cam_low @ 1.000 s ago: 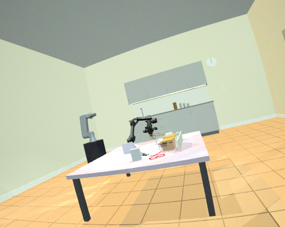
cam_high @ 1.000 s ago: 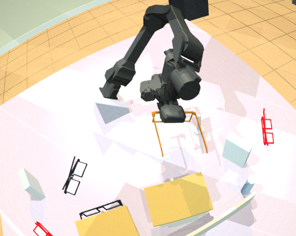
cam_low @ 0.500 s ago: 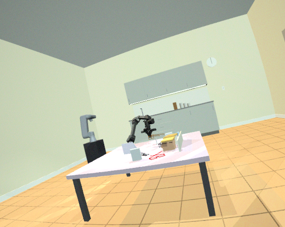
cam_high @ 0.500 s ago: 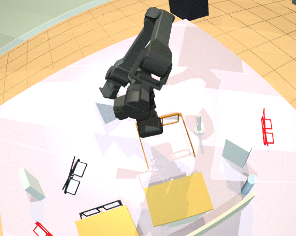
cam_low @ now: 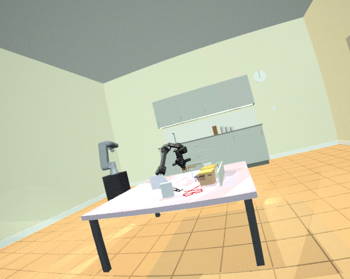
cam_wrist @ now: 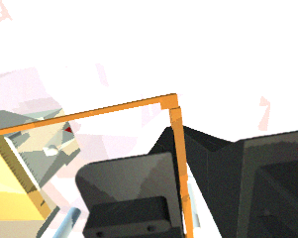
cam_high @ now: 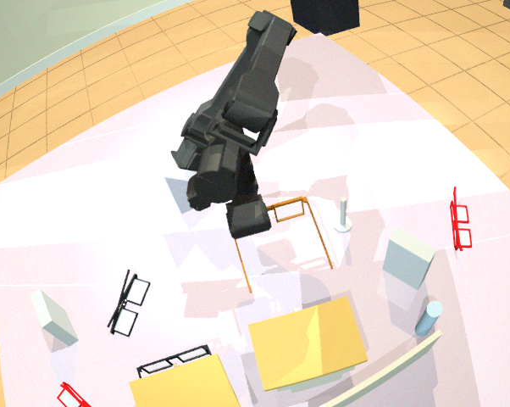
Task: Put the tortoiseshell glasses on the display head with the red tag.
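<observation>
Tortoiseshell glasses (cam_high: 305,199) (cam_low: 193,165) (cam_wrist: 178,149) aloft, front apparently clamped in gripper (cam_high: 248,219) (cam_low: 184,167) (cam_wrist: 173,131), temples pointing toward yellow-topped head (cam_high: 307,343).

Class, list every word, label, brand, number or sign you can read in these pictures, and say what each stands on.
No readable text anywhere.
The wall clock shows a hand, but any numerals are too small to read.
</observation>
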Robot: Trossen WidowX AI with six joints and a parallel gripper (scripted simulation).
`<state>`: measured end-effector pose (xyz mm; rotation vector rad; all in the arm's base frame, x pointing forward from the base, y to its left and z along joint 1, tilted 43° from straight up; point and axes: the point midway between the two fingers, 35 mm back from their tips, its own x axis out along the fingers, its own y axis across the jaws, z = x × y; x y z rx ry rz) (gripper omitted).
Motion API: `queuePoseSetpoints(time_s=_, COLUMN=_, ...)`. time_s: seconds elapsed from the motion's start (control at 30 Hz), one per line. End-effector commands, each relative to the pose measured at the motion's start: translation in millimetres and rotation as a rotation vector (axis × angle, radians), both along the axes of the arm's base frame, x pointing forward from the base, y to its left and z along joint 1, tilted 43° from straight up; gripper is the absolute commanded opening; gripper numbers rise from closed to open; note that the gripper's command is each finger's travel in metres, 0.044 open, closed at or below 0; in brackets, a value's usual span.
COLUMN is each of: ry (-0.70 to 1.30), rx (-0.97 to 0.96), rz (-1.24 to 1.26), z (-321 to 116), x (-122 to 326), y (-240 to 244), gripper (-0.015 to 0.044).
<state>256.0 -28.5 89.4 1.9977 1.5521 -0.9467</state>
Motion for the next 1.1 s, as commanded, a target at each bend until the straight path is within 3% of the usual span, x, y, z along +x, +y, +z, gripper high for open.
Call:
queuePoseSetpoints(time_s=0.0, ry=-0.003, rx=-0.007, rz=-0.007, z=-3.6, x=-0.7, y=4.0, gripper=0.0)
queuePoseSetpoints(time_s=1.07, ry=0.027, rx=0.004, rz=0.023, z=-29.4, x=0.7, y=27.4, gripper=0.0)
